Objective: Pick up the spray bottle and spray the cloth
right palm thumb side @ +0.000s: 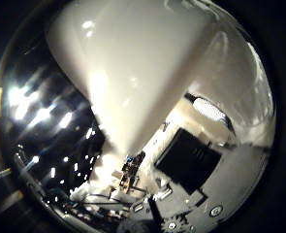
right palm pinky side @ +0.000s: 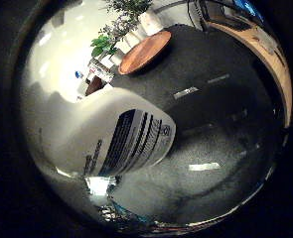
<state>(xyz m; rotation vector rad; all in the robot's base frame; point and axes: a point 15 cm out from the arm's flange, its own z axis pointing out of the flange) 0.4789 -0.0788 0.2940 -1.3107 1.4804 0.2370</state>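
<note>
The white spray bottle (right palm pinky side: 111, 139) lies right against my palm; its body with a dark printed label fills much of the little finger side view. In the thumb side view the bottle's smooth white wall (right palm thumb side: 133, 73) takes up most of the picture. My hand (right palm thumb side: 191, 165) shows as black, grey and geared parts beside the bottle, with a white finger (right palm thumb side: 234, 87) curved round its side. The bottle's nozzle and trigger are hidden. No cloth shows in either view.
Beyond the bottle is a dark grey tabletop (right palm pinky side: 210, 99). A round wooden tray (right palm pinky side: 145, 51) lies on it, with green plants in white pots (right palm pinky side: 131, 25) behind. A light wooden edge (right palm pinky side: 270, 54) borders the far side.
</note>
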